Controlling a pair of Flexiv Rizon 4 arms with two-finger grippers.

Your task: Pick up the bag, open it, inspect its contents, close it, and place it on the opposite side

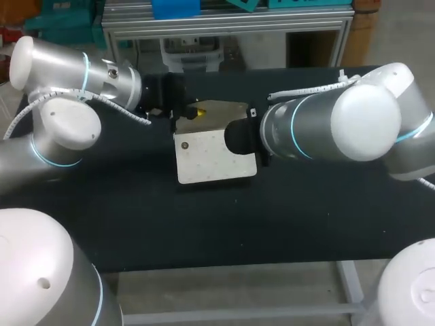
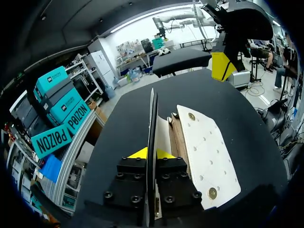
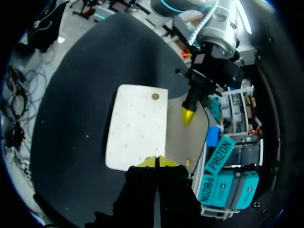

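The bag lies mid-table with its white studded front panel on top. The tan inside of its lifted flap shows behind the panel. My left gripper (image 1: pixel 194 111) (image 2: pixel 151 154) is shut on the bag's thin back edge, which stands edge-on between its yellow tips. Its yellow tip (image 3: pixel 188 115) also shows in the right wrist view, beyond the front panel. My right gripper (image 3: pixel 156 162) is shut at the front panel's opposite edge, and no hold on the panel shows. One of its fingers (image 2: pixel 222 66) hangs just past the bag. In the head view my right forearm hides it.
The black tabletop (image 1: pixel 204 224) spreads around the bag on all sides. My right forearm (image 1: pixel 319 125) crosses from the right, high over the table and the bag's right edge. The left arm (image 1: pixel 81 78) comes in at the back left.
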